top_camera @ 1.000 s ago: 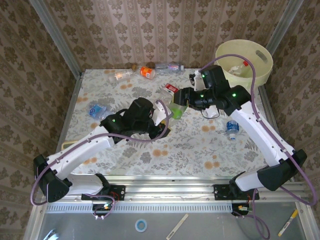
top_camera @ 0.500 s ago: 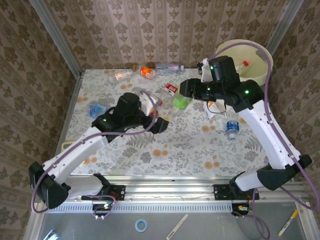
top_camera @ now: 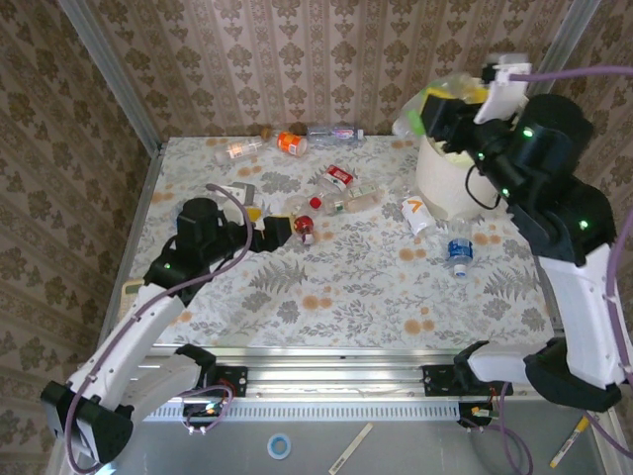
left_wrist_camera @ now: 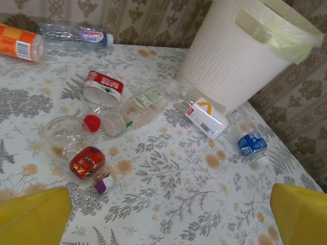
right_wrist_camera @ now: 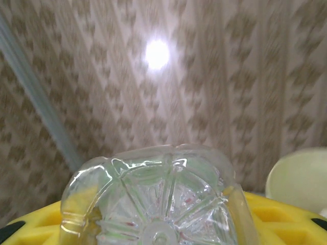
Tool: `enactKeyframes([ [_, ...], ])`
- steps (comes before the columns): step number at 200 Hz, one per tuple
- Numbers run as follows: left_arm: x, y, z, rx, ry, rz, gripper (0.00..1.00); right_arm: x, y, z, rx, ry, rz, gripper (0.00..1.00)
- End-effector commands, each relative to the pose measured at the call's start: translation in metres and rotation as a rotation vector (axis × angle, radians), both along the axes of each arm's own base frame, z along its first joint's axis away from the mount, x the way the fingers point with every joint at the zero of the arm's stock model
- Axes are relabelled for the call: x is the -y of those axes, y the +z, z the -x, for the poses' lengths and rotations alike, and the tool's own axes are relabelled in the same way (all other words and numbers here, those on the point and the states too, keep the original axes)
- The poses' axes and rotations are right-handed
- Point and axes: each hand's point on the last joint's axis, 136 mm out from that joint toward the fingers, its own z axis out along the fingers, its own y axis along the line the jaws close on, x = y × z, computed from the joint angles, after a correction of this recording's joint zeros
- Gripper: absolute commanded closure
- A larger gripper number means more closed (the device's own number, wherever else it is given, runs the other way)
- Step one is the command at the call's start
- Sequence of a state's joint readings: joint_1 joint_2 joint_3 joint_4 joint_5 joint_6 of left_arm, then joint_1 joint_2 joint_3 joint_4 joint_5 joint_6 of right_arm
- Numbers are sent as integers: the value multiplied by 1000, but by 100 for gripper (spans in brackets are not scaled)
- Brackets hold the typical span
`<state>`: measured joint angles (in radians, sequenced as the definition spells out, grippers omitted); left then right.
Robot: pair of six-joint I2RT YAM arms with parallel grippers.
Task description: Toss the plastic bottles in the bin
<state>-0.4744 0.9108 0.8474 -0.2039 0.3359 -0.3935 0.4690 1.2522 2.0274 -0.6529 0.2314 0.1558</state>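
Right pincer (top_camera: 437, 107) raised, clamped on a clear-green bottle (top_camera: 408, 121) over the bin (top_camera: 440, 188) at the table's (top_camera: 396, 297) far right corner; left pincer (top_camera: 267, 224) spread wide. Left wrist: crushed bottles (left_wrist_camera: 122, 115) strewn mid-table. Right wrist: bottle base between yellow fingers (right_wrist_camera: 286, 219).

Nothing here is sharp enough to read as words. Just beside the bin (left_wrist_camera: 225, 66), a clear bottle (left_wrist_camera: 204, 116) wears a white label with an orange chevron; far left of the bin, the orange bottle (left_wrist_camera: 15, 43) shows a barcode.
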Motion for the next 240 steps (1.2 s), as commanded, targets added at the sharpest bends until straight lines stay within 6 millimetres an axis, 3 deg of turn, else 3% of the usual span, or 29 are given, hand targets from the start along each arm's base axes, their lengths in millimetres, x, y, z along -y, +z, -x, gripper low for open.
enactKeyframes([
  [1, -12, 16, -6, 37, 53, 52, 0, 36, 63, 16, 275, -181, 50, 99],
  [36, -26, 10, -9, 12, 101, 38, 0, 52, 95, 30, 430, -285, 98, 100],
  [80, -43, 7, -13, -9, 163, 25, 0, 55, 99, 18, 432, -339, 162, 100],
  [114, -51, 0, -13, -37, 196, 20, 0, 73, 82, -13, 341, -395, 153, 100],
  [129, -57, -6, -15, -61, 225, 13, 0, 91, 63, -42, 230, -433, 144, 100],
  [136, -60, -8, -16, -74, 239, 11, 0, 100, 43, -69, 132, -452, 144, 100],
  [147, -67, -17, -18, -109, 274, 6, 0, 117, 3, -101, -55, -479, 125, 85],
  [157, -76, -25, -21, -152, 316, 5, 0, 134, -20, -118, -176, -514, 70, 76],
  [160, -78, -28, -22, -166, 327, 5, 0, 137, -36, -124, -235, -516, 64, 71],
  [169, -87, -37, -25, -208, 369, -1, 0, 142, -55, -130, -308, -507, 14, 53],
  [194, -115, -63, -30, -349, 500, -23, 0, 145, -99, -138, -463, -510, -31, 30],
  [209, -128, -77, -32, -428, 558, -30, 0, 142, -110, -142, -504, -494, -39, 22],
  [240, -141, -104, -34, -588, 616, -64, 0, 122, -96, -132, -432, -374, -84, 13],
])
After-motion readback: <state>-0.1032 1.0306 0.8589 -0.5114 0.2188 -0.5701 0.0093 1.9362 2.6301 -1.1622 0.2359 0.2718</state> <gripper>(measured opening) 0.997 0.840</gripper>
